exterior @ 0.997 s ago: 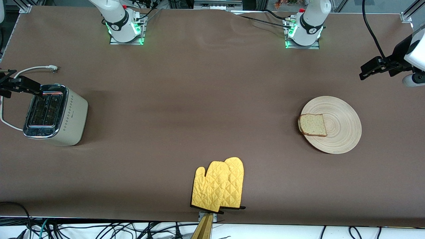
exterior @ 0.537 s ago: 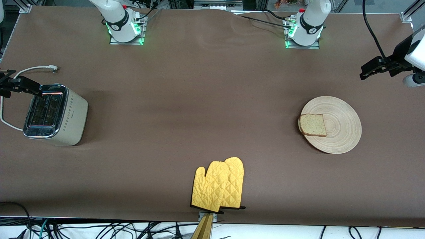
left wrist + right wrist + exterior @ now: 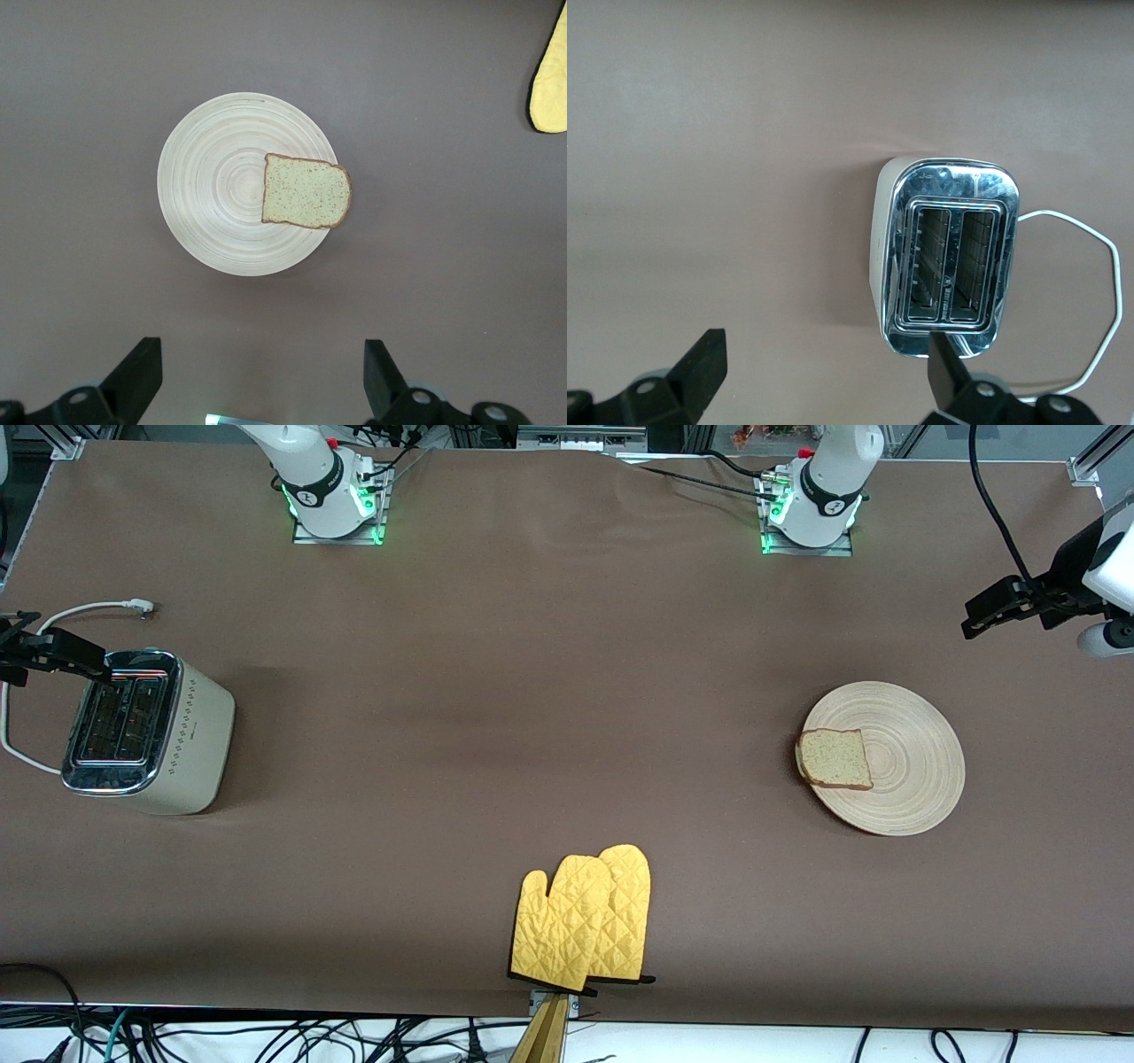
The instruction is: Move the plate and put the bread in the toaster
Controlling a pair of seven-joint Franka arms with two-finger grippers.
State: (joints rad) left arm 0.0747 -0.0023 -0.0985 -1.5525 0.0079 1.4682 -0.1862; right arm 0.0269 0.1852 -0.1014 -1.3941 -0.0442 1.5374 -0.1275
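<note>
— Both grippers, where are they?

— Left gripper (image 3: 974, 618) hangs high over the table (image 3: 532, 691) at the left arm's end, over bare cloth farther from the front camera than the plate, fingers (image 3: 137, 372) spread wide with nothing between them. Right gripper (image 3: 71, 657) hangs over the toaster's edge at the right arm's end, also spread and empty.

— How many of each thing?

— One plate (image 3: 912, 779), round, pale, ringed with grooves. One slice of bread (image 3: 834, 758) lies flat on it, at the rim toward the right arm's end, a corner overhanging. One toaster (image 3: 146, 731), upright, two slots, both empty, its white cord (image 3: 84, 611) trailing on the table. Two yellow oven mitts (image 3: 580, 921), overlapping, lie near the table edge closest to the front camera, about midway along.
</note>
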